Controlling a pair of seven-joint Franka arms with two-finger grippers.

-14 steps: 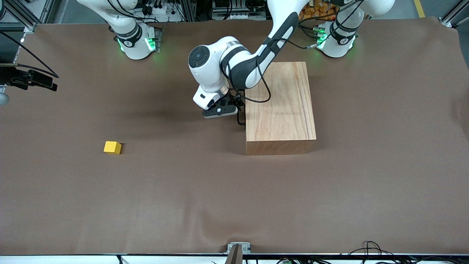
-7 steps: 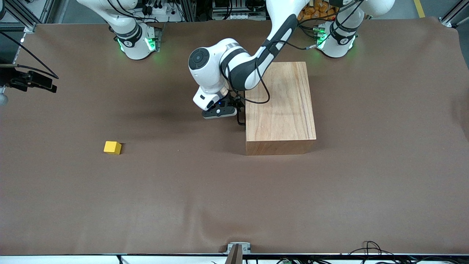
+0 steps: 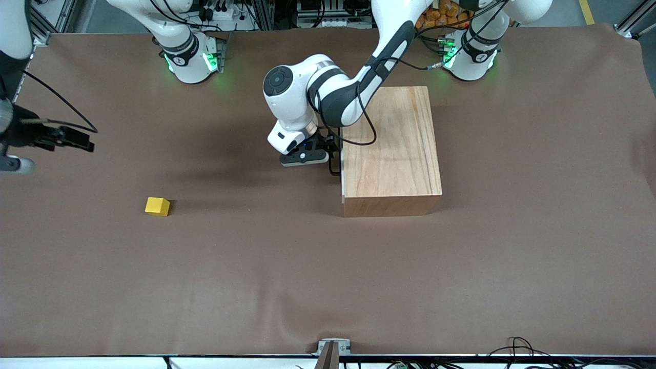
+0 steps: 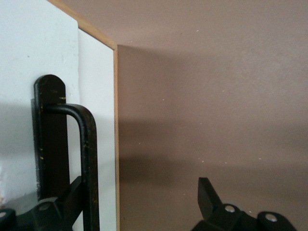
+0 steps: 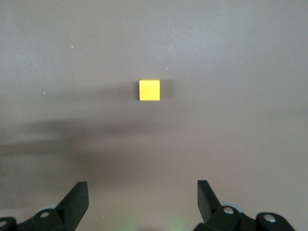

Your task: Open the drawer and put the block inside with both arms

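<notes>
**Two spread tools, one at the handle, one above the block**

The left tool (image 4: 139,187) sits low against the drawer (image 4: 98,86) end of the wooden box (image 3: 392,148), at about nine o'clock from the box in the front view. Its fingers are spread. The black wire handle (image 4: 86,144) stands between them, hard against one finger and well clear of the other.

To do this step well, I judge the left tool should either pinch the wire or hook it squarely, then draw straight out along the slide. A skewed pull could jam the tray or drag the whole box across the desk (image 3: 307,287).

The right tool (image 5: 142,190) hangs over bare desk at the right arm's end, its fingers spread and holding nothing. The block (image 3: 157,206) rests alone on the desk at about eight o'clock from the box, well apart from it.

The drawer's inside is hidden. Whether it has begun to slide is hard to tell from above. The right arm is mostly cut off at the front view's edge, and the left arm's wrist covers its own fingers there.
</notes>
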